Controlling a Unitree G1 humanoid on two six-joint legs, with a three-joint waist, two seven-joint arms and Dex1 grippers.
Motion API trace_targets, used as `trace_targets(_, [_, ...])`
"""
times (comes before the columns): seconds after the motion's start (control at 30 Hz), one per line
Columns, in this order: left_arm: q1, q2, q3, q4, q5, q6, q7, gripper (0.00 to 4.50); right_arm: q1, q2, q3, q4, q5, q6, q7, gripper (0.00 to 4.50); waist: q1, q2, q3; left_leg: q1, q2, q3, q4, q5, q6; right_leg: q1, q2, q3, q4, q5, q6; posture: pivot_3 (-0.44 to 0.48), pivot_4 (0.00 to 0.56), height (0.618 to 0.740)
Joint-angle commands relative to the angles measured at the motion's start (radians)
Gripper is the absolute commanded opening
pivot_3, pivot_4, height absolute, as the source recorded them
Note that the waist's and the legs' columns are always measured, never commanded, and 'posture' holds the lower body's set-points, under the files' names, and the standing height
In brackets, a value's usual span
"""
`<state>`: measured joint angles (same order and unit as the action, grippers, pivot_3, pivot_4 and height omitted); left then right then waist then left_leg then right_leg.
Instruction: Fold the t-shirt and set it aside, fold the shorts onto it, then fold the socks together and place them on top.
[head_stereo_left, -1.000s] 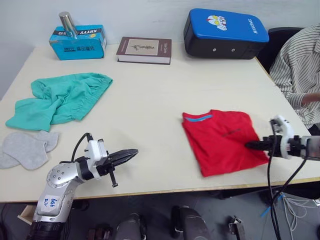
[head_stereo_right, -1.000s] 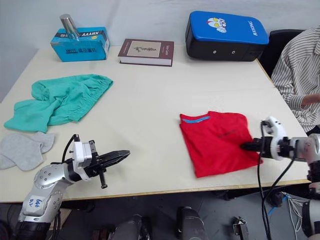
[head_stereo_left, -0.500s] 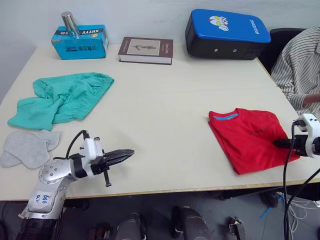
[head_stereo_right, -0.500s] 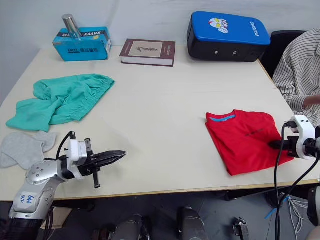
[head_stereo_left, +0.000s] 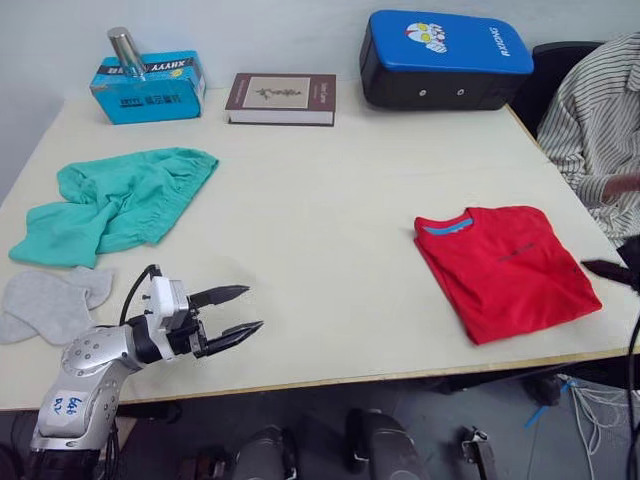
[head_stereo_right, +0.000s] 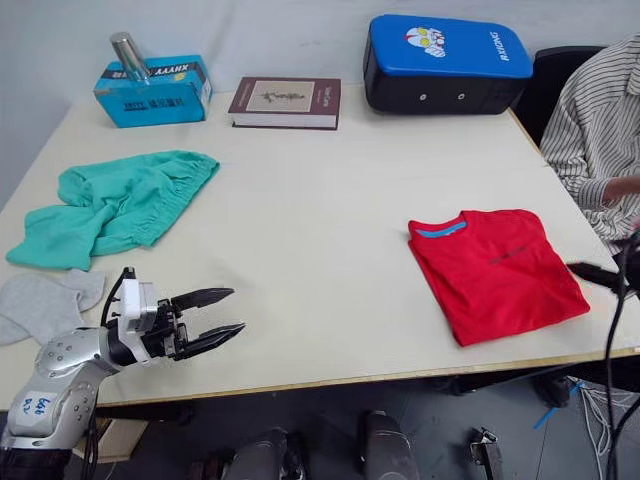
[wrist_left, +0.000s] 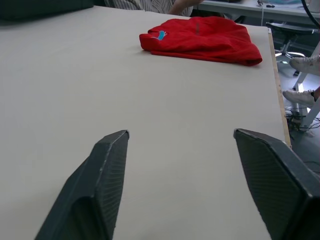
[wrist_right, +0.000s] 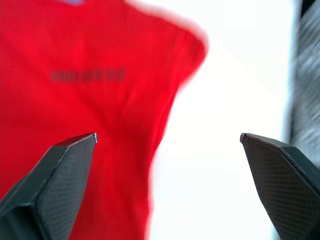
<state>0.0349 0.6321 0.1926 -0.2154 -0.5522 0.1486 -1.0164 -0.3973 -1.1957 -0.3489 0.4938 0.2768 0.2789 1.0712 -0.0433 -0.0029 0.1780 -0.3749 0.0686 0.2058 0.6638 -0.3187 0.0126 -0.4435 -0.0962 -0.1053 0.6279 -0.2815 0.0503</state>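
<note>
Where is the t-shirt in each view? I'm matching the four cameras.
Left eye view: t-shirt folded on the table's right side, near the front edge.
Right eye view: same spot, right of centre.
Left wrist view: far across the table, beyond the open left gripper.
Right wrist view: close up, past the open right gripper.
Shared landmark: its blue collar band.

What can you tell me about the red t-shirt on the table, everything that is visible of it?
The t-shirt is bright red soft cloth, folded into a neat, flat, roughly square packet. A blue inner collar band shows at its upper left corner, and a small dark mark sits on the chest. It lies on the table near the front right corner, slightly turned. Nothing rests on it. The right claw is open just beside its right edge, not holding it.
</note>
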Motion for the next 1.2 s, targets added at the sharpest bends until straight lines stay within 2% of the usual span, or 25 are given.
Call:
trace_targets(0.03, [0.000,0.003,0.043,0.041,0.004,-0.037,-0.004,4.47,0.029,0.051,-0.034,-0.317,0.067,0.005,-0.036,4.50,-0.008,-0.001,0.000,0.000,0.001,0.000,-0.001,-0.001,-0.004,0.000,0.000,0.000,0.000,0.000,0.000,0.000,0.150,0.740])
trace_targets(0.17, [-0.016,0.016,0.067,0.098,0.005,-0.061,-0.021,4.47,0.075,0.204,0.069,-0.612,0.132,0.110,-0.105,4.50,-0.010,-0.006,0.000,0.001,0.004,-0.001,-0.002,0.000,-0.006,0.000,0.003,0.000,0.001,0.000,-0.001,0.000,0.150,0.740])
trace_targets(0.33, [0.004,0.016,0.099,0.102,0.015,-0.090,-0.011,4.47,0.055,0.420,0.217,-0.687,0.106,0.067,-0.181,4.50,0.001,-0.007,0.000,-0.002,0.000,-0.003,-0.002,0.000,-0.002,0.000,0.000,-0.002,0.000,0.000,-0.003,0.000,0.150,0.740])
trace_targets(0.37, [0.015,0.015,0.109,0.095,0.015,-0.093,-0.005,4.47,0.052,0.451,0.241,-0.690,0.102,0.060,-0.185,4.50,-0.009,-0.005,0.000,-0.004,-0.002,-0.009,-0.002,0.002,0.000,0.002,-0.003,-0.006,-0.001,-0.001,-0.002,0.000,0.150,0.740])
trace_targets(0.43, [0.088,0.014,0.165,0.062,0.000,-0.093,0.009,4.47,0.016,0.546,0.298,-0.639,0.037,-0.054,-0.228,4.50,-0.020,-0.003,0.002,-0.014,-0.015,-0.048,-0.006,0.011,0.006,0.020,-0.018,-0.045,-0.006,0.000,0.000,0.000,0.150,0.740])
trace_targets(0.5, [0.150,0.002,0.222,0.041,-0.007,-0.098,0.043,4.47,-0.024,0.624,0.312,-0.589,0.000,-0.115,-0.293,4.50,-0.038,-0.004,0.003,-0.017,-0.028,-0.069,-0.014,0.022,0.008,0.029,-0.030,-0.067,-0.011,-0.001,0.002,0.000,0.150,0.740])
trace_targets(0.53, [0.181,-0.007,0.255,0.031,-0.008,-0.102,0.065,4.47,-0.034,0.645,0.315,-0.574,-0.009,-0.143,-0.299,4.50,-0.029,-0.003,0.007,-0.016,-0.033,-0.078,-0.018,0.028,0.010,0.032,-0.036,-0.075,-0.012,-0.001,0.004,0.000,0.150,0.740])
trace_targets(0.63, [0.277,-0.037,0.350,0.017,0.003,-0.130,0.118,4.47,-0.019,0.662,0.347,-0.549,-0.035,-0.233,-0.256,4.50,0.015,-0.001,0.009,-0.016,-0.036,-0.076,-0.014,0.028,0.012,0.030,-0.038,-0.068,-0.010,-0.001,0.006,0.000,0.150,0.740])
trace_targets(0.73, [0.389,-0.096,0.467,0.026,0.008,-0.165,0.184,4.47,0.070,0.647,0.377,-0.520,-0.070,-0.388,-0.199,4.50,0.032,-0.004,0.008,-0.014,-0.036,-0.077,-0.011,0.022,0.020,0.032,-0.039,-0.065,-0.012,-0.001,0.006,0.000,0.150,0.740])
trace_targets(0.83, [0.493,-0.153,0.549,0.026,-0.015,-0.183,0.208,4.47,0.151,0.637,0.372,-0.493,-0.092,-0.526,-0.176,4.50,0.040,-0.006,0.008,-0.014,-0.036,-0.076,-0.012,0.020,0.019,0.032,-0.039,-0.064,-0.013,-0.001,0.006,0.000,0.150,0.740])
trace_targets(1.0, [0.645,-0.243,0.653,0.017,-0.032,-0.179,0.268,4.47,0.254,0.635,0.292,-0.481,-0.078,-0.550,-0.240,4.50,0.040,-0.008,0.009,-0.013,-0.034,-0.072,-0.011,0.018,0.020,0.031,-0.039,-0.063,-0.013,-0.001,0.006,0.000,0.150,0.740])
trace_targets(1.1, [0.635,-0.209,0.664,-0.015,-0.048,-0.133,0.298,4.47,0.288,0.634,0.264,-0.471,-0.103,-0.581,-0.276,4.50,0.045,-0.011,0.011,-0.013,-0.032,-0.073,-0.009,0.015,0.015,0.031,-0.037,-0.064,-0.013,-0.002,0.006,0.000,0.150,0.740])
trace_targets(1.2, [0.557,-0.113,0.660,-0.058,-0.069,-0.035,0.356,4.47,0.317,0.632,0.281,-0.506,-0.101,-0.595,-0.260,4.50,0.052,-0.011,0.011,-0.013,-0.030,-0.075,-0.009,0.014,0.014,0.032,-0.034,-0.064,-0.015,-0.003,0.004,0.000,0.150,0.740])
